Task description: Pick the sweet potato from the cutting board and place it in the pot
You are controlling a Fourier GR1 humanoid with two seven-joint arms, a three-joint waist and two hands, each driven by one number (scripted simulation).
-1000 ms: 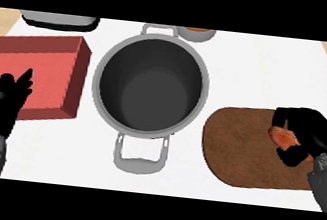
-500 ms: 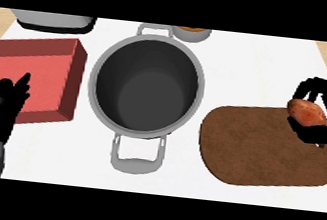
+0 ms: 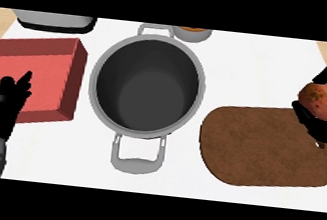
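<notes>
Right hand: On my screen the right hand [image 3: 326,130] shows at the view's right edge. Its black fingers and thumb are curled round the sweet potato [image 3: 326,100], gripping it from above and below.

Sweet potato: It is reddish-orange and mottled, and it sits in the right hand's grasp. I see it just past the far right corner of the cutting board [image 3: 266,148], well apart from the pot [image 3: 146,90].

Cutting board: It is a brown board with rounded corners, lying flat on the white counter [image 3: 267,67] just to the right of the pot. The right hand's lower fingers overlap its far right corner.

Pot: It is grey with a dark inside and stands at the middle of my view. One loop handle points to the far side and the other toward me.

Left hand: The left hand [image 3: 7,105] is low at the view's left. Its fingers are straight and together and hold nothing. They lie over the floor of the red tray [image 3: 30,63].

Red tray: It is shallow and rectangular, and stands left of the pot, close beside it.

Background: A grey dish [image 3: 54,19] and a small cup [image 3: 191,33] are cut off by the top edge, so I cannot make out more of either.
</notes>
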